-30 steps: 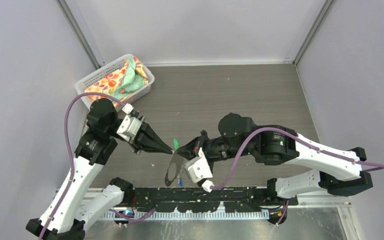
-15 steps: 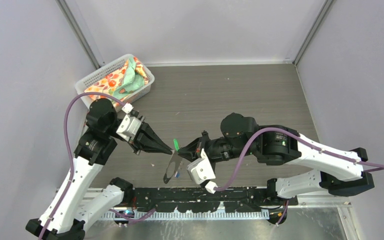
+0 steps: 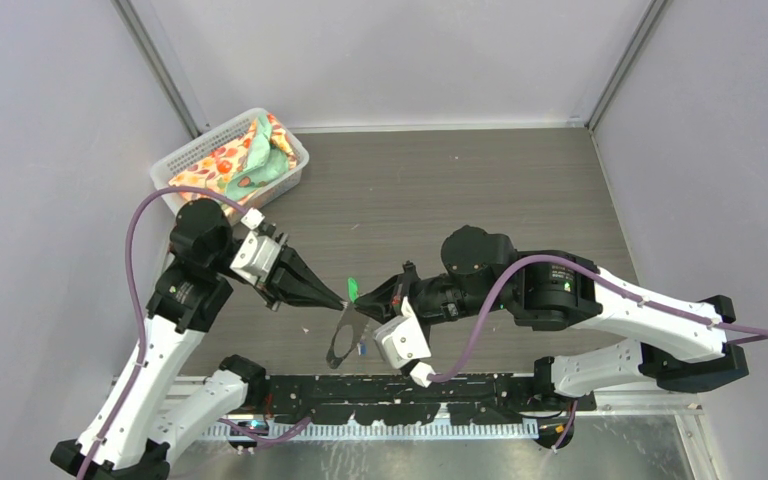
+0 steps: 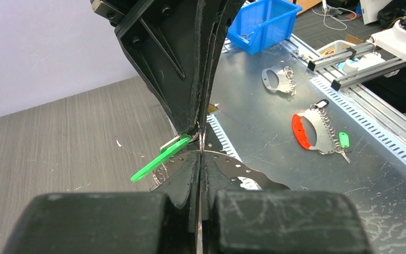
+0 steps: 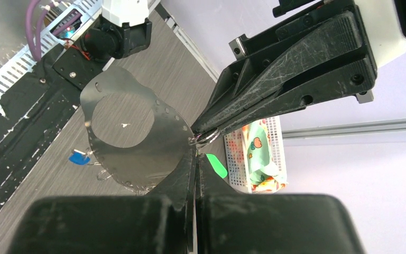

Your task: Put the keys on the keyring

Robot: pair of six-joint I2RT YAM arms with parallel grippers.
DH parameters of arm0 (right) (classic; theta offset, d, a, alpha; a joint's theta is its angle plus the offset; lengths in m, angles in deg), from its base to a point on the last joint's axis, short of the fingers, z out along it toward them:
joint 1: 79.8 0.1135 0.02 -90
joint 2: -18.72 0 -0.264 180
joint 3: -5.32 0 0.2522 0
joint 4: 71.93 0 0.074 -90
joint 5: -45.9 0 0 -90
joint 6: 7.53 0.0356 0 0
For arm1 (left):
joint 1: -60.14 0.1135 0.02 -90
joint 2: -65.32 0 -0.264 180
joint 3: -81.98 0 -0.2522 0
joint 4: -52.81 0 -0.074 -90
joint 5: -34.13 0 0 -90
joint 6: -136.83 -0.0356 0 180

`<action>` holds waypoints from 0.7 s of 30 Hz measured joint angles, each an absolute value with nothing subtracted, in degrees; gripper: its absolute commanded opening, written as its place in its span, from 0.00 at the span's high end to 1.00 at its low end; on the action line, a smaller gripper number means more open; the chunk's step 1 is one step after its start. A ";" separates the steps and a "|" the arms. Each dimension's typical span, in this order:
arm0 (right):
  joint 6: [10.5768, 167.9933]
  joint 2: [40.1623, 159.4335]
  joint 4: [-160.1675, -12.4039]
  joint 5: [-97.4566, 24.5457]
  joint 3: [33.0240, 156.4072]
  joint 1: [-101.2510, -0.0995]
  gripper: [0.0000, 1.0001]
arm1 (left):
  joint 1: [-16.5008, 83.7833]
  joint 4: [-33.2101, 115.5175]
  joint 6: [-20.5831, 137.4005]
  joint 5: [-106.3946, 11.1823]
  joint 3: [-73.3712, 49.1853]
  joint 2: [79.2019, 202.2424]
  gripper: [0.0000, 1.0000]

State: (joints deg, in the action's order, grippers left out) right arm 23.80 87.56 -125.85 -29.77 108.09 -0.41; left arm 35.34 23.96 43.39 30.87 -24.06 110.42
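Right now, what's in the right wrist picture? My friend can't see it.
The right gripper pinches the green key beside the edge of the flat grey keyring; the left gripper holds the keyring by its wire loop, at that edge. The blue key hangs at the far edge.

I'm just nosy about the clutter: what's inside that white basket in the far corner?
The white basket holds crumpled fabric: an orange floral-print cloth and a pale green cloth. They fill it, so anything lying beneath them is hidden.
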 measured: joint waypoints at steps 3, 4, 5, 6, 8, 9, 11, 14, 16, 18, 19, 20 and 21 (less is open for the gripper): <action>23.71 87.56 -125.09 -29.70 108.09 -0.41 0.99 | 35.34 24.05 43.30 30.87 -24.06 110.18 1.00; 23.64 87.56 -124.80 -29.64 108.09 -0.41 0.99 | 35.34 24.07 43.26 30.87 -24.06 110.05 1.00; 23.60 87.56 -124.58 -29.62 108.09 -0.41 0.99 | 35.34 24.09 43.21 30.87 -24.06 109.94 1.00; 23.56 87.56 -124.43 -29.55 108.09 -0.41 0.99 | 35.34 24.11 43.19 30.87 -24.06 109.85 1.00; 23.27 87.60 -124.28 -29.42 108.09 -0.41 0.99 | 35.34 24.22 43.15 30.87 -24.06 109.74 1.00; 23.18 87.60 -124.28 -29.40 108.09 -0.41 0.99 | 35.34 24.24 43.15 30.87 -24.06 109.67 1.00; 22.99 87.62 -124.28 -29.27 108.09 -0.41 0.99 | 35.34 24.26 43.15 30.87 -24.06 109.67 1.00; 22.86 87.62 -124.26 -29.03 108.09 -0.41 0.99 | 35.34 24.26 43.15 30.68 -24.06 109.67 1.00; 22.86 87.62 -124.24 -28.96 108.09 -0.41 0.99 | 35.32 24.26 43.15 30.65 -24.06 109.63 1.00; 22.86 87.62 -124.26 -28.96 108.09 -0.41 0.99 | 35.32 24.26 43.17 30.63 -24.06 109.63 1.00; 22.86 87.62 -124.26 -28.96 108.09 -0.41 0.99 | 35.32 24.29 43.17 30.63 -24.06 109.65 1.00; 22.86 87.62 -124.26 -28.96 108.09 -0.41 0.99 | 35.30 24.26 43.19 30.61 -24.06 109.65 1.00; 22.86 87.62 -124.26 -28.96 108.09 -0.41 0.99 | 35.28 24.29 43.19 30.57 -24.06 109.70 1.00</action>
State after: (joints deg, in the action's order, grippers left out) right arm 22.86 87.62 -124.26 -28.96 108.09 -0.41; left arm 35.28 24.29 43.19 30.57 -24.06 109.70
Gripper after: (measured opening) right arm 0.020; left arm 0.009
